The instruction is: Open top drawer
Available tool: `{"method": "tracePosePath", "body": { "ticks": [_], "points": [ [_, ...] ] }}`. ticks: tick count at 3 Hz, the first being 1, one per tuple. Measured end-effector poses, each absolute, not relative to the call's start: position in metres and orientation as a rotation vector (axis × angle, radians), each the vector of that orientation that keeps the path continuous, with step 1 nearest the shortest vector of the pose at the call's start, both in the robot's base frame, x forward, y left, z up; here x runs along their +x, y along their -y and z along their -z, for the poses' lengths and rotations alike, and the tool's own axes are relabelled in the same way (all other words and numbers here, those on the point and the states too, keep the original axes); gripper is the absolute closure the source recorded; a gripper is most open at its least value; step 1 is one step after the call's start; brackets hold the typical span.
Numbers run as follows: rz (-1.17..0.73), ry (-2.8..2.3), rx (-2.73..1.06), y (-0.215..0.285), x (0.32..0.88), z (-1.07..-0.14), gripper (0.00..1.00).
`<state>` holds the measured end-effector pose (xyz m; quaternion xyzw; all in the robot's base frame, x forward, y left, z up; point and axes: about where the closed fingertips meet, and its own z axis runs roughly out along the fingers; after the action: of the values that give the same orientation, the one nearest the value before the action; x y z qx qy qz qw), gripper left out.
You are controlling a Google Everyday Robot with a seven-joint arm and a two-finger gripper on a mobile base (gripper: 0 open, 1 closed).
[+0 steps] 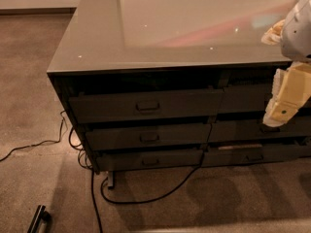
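- Arm [300, 25]: cut off by the right edge. We see only a white casing above the cream gripper [281, 109].
- Gripper: it hangs tip-down and tilted to the left, in front of the right-hand stack [243, 101], hiding part of that stack's upper front. It is released.
- Top drawer [107, 108]: uppermost of the left stack, directly under the glossy tabletop [97, 38], well apart from the gripper. Its small rectangular handle [147, 106] sits at centre.
- Shadow band above that front: it hides the interior, so we cannot tell whether the drawer is shut or ajar.
- Two lower drawers [116, 139]: dim, with faint handles.
- Cables [146, 198]: they trail over the floor [29, 106] below the cabinet.
- Dark bar [39, 218]: at bottom left, unidentifiable.
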<state>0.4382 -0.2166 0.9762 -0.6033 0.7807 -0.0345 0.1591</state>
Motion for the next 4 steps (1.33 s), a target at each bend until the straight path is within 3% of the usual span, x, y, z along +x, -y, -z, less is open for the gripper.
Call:
{"method": "tracePosePath", "body": {
  "ticks": [4],
  "points": [
    [0.129, -2.032, -1.965, 0.197, 0.472, -0.946, 0.0]
  ]
}}
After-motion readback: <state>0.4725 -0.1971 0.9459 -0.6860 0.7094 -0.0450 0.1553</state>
